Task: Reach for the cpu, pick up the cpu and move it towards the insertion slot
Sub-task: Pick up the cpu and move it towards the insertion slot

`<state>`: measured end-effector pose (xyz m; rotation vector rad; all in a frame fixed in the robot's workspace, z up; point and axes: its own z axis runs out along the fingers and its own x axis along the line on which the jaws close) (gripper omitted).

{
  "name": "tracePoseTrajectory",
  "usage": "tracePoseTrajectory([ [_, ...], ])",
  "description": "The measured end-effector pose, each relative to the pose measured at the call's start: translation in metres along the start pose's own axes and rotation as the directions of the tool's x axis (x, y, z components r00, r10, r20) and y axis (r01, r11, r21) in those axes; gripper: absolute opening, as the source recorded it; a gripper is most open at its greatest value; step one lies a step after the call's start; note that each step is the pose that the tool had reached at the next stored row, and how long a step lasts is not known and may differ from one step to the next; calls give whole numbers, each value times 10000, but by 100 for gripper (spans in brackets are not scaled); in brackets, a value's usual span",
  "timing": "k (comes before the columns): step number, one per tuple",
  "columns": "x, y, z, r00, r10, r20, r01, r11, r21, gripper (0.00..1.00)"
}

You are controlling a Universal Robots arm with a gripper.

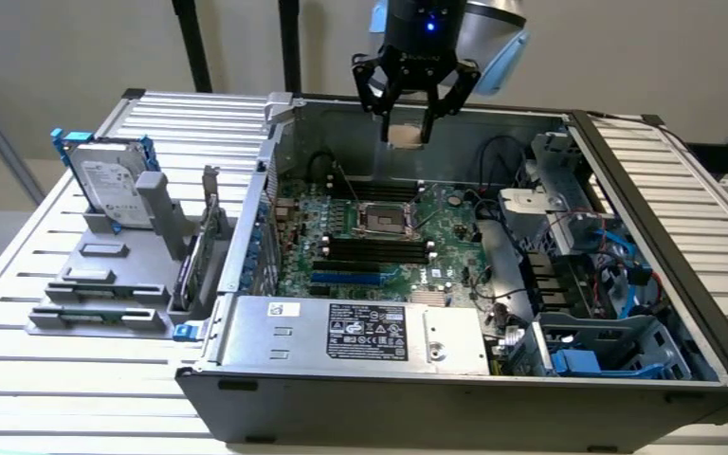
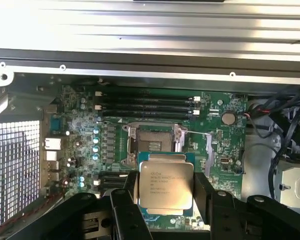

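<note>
One open computer case (image 1: 667, 190) lies on its side on the slatted table (image 1: 35, 284) in front of you, and it holds nearly everything that matters here. Inside it you see the green circuit board (image 1: 446, 246), the insertion slot (image 1: 387, 221) with its dark centre and silvery frame, the long black memory slots (image 1: 364, 254) beside it, and a blue card slot (image 1: 354, 279) nearer the front. A silver power supply (image 1: 352, 334) with a black label fills the front of the case, and black cables (image 1: 503, 152) and blue plastic parts (image 1: 586, 360) crowd the exterior view's right.

Your gripper (image 1: 409, 133) hangs above the back of the case, clenched on the cpu (image 1: 405, 138). In the wrist view the cpu (image 2: 166, 185) sits between the black fingers (image 2: 206, 192), metal top facing the camera, with the insertion slot (image 2: 155, 141) just beyond it on the board, uncovered.

The printing on the chip is too fine to read. In the exterior view you catch just a small tan piece of the cpu below the fingers.

Outside the case, at the exterior view's left, a hard drive (image 1: 109, 185) with blue rails stands upright in a grey holder (image 1: 99, 294), well apart from the gripper.
</note>
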<state>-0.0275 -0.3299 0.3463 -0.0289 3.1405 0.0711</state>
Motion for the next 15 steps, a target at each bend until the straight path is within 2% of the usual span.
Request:
tracePoseTrajectory([
  [8,-15,110,6,10000,0,0,0,10000,2,54],
  [15,-15,116,7,10000,0,0,0,10000,2,54],
])
